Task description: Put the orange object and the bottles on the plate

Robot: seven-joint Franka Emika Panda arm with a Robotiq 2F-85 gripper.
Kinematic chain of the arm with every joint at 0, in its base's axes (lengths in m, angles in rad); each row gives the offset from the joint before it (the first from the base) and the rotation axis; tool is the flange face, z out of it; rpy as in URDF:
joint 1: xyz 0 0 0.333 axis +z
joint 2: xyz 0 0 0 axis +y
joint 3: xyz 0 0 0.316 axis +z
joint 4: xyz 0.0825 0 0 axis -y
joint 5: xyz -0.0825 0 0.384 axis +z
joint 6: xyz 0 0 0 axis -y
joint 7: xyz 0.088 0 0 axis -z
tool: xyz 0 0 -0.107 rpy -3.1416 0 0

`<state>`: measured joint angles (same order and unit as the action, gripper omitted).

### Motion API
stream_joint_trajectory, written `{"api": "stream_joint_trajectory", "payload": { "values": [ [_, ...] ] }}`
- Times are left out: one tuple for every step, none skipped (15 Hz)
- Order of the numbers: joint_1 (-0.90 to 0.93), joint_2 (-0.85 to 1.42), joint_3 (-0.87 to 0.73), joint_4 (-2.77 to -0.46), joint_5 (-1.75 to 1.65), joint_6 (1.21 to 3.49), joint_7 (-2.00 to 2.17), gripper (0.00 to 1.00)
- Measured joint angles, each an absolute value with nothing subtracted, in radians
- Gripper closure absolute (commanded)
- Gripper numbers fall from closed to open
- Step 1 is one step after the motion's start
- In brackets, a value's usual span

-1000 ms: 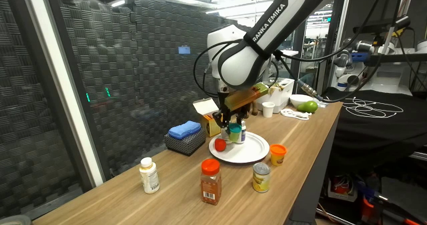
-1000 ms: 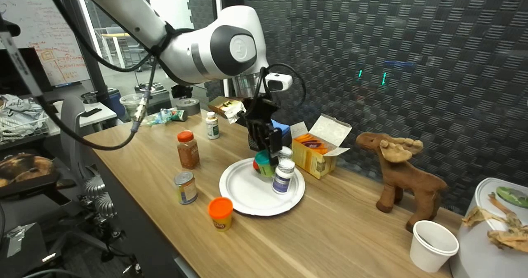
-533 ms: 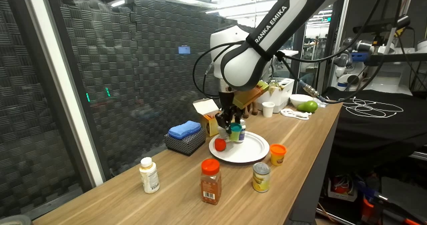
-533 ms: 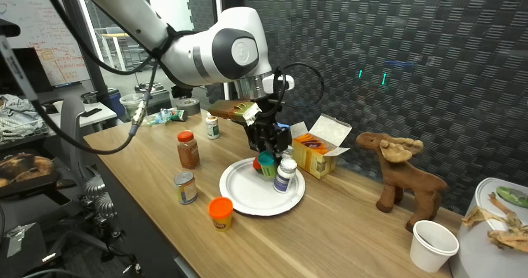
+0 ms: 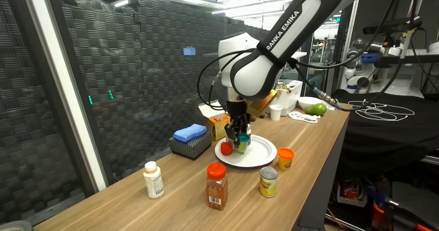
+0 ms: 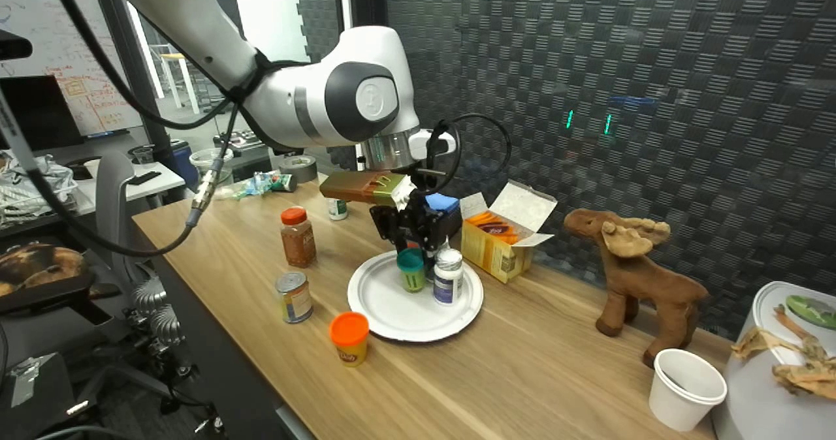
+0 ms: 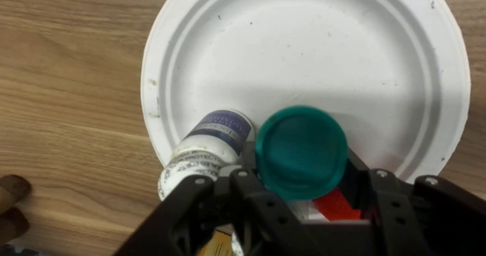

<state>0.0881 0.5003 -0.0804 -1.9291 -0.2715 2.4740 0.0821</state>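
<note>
The green-lidded jar (image 7: 302,149) is over the plate (image 7: 322,47), looking nearly upright, though I can't tell whether its base touches down. I have it clamped in the hand (image 7: 303,159), one finger on either side. I judge this to be the set-down: I should sink gently straight down until the base sits flat, then part the fingers only slightly, because the purple-labelled bottle (image 7: 224,130) stands just beside one of them and could topple. A straight lift should follow. In the wrist view the jar lies squarely between the fingertips, while in the outside views the orange-lidded tub (image 5: 285,159) is well apart from the hand, on the counter (image 5: 185,190) just beside the plate; the red-capped bottle (image 5: 216,186) and the white pill bottle (image 5: 153,181) stand farther out.
</note>
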Motion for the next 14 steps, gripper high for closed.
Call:
{"api": "stream_joint_trajectory", "payload": {
  "values": [
    [0.088,0.500,-0.083,-1.936,-0.273,2.479,0.078,0.73],
    [0.087,0.499,-0.086,-1.943,-0.274,2.482,0.074,0.73],
    [0.085,0.498,-0.089,-1.950,-0.275,2.482,0.071,0.73],
    [0.083,0.496,-0.091,-1.958,-0.276,2.483,0.068,0.73],
    [0.081,0.493,-0.093,-1.967,-0.281,2.483,0.064,0.73],
    [0.078,0.491,-0.095,-1.976,-0.289,2.485,0.063,0.73],
    [0.076,0.489,-0.096,-1.986,-0.293,2.488,0.060,0.73],
    [0.074,0.485,-0.096,-1.996,-0.296,2.497,0.055,0.73],
    [0.072,0.479,-0.096,-2.005,-0.297,2.502,0.052,0.73],
    [0.071,0.474,-0.096,-2.015,-0.298,2.506,0.048,0.73],
    [0.069,0.468,-0.097,-2.025,-0.301,2.510,0.047,0.73],
    [0.069,0.464,-0.099,-2.032,-0.305,2.514,0.047,0.73],
    [0.069,0.461,-0.102,-2.038,-0.309,2.520,0.048,0.73],
    [0.069,0.460,-0.108,-2.042,-0.314,2.523,0.050,0.73]
  ]
}}
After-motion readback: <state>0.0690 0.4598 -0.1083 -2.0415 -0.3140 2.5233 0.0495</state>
